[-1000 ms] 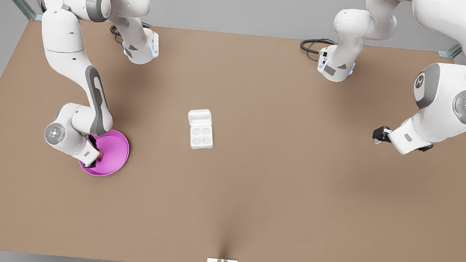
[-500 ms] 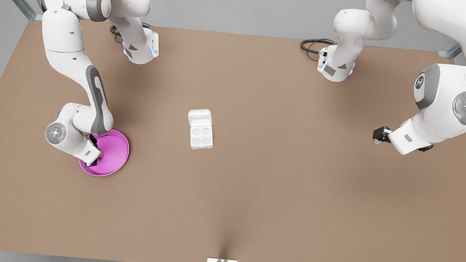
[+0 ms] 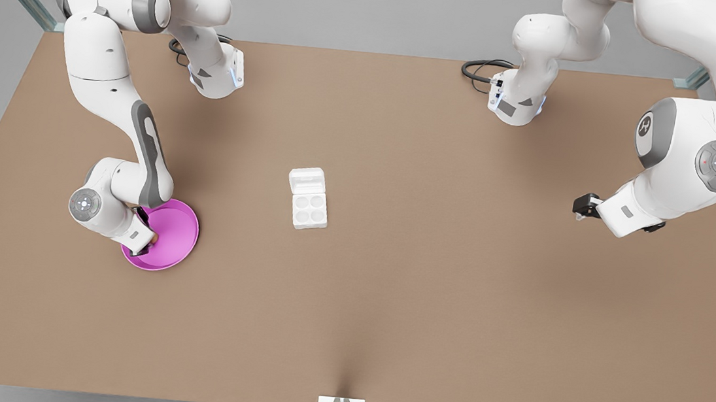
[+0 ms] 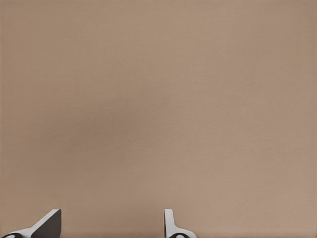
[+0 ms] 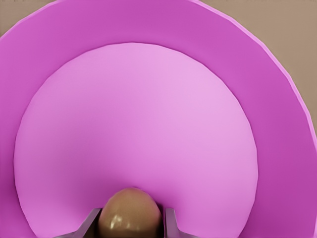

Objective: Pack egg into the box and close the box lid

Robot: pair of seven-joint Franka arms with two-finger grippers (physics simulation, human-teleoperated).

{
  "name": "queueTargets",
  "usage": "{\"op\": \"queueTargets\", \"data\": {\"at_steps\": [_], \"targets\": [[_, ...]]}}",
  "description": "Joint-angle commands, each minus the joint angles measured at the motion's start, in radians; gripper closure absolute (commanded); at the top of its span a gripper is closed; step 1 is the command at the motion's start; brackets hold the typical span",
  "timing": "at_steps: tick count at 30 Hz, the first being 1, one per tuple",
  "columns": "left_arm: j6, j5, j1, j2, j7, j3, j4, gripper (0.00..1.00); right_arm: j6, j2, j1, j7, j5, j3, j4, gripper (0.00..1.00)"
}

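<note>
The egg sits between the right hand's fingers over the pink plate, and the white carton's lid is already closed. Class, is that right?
Not quite: the front view shows the box lid open, folded back from the box. The rest holds: the egg sits between the right hand fingers over the pink plate.

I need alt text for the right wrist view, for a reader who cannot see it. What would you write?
The right gripper has its two fingers against the sides of a tan-brown egg, directly above the floor of a round pink plate. Brown table shows past the plate's rim.

Egg [image 5: 130,214] on plate [image 5: 148,119], seemingly.
</note>
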Motion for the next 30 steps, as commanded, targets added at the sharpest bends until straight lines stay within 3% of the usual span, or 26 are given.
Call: {"op": "queueTargets", "data": {"at_steps": [1,30], "targets": [[-0.001,0.0,0.0,-0.001,0.0,0.0,0.0,0.0,0.001,0.0,0.0,-0.001,0.0,0.001,0.0,0.42],[-0.006,0.0,0.0,-0.004,0.0,0.0,0.0,0.0,-0.002,0.0,0.003,0.005,0.013,0.001,0.003,0.44]]}}
